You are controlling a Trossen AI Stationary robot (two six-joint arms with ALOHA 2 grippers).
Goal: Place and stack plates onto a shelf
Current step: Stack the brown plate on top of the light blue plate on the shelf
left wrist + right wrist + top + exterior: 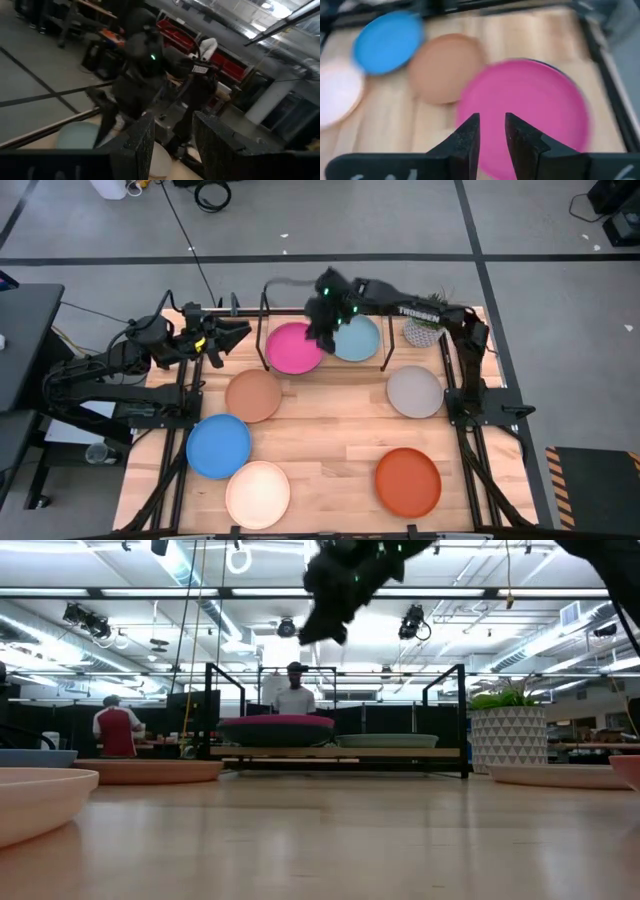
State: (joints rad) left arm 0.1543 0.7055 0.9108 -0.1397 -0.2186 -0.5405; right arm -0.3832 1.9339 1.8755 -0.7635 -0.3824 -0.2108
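Above the shelf [322,367], hovering right gripper [322,330], fingers slightly parted, holding nothing, magenta plate [293,347] just left, grey plate [414,391] farther off.

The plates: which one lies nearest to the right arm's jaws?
The magenta plate on the shelf. The right gripper hangs at its edge; the light blue plate is beside it.

The only readable text is "TROSSEN", in white letters on the right arm [420,310].
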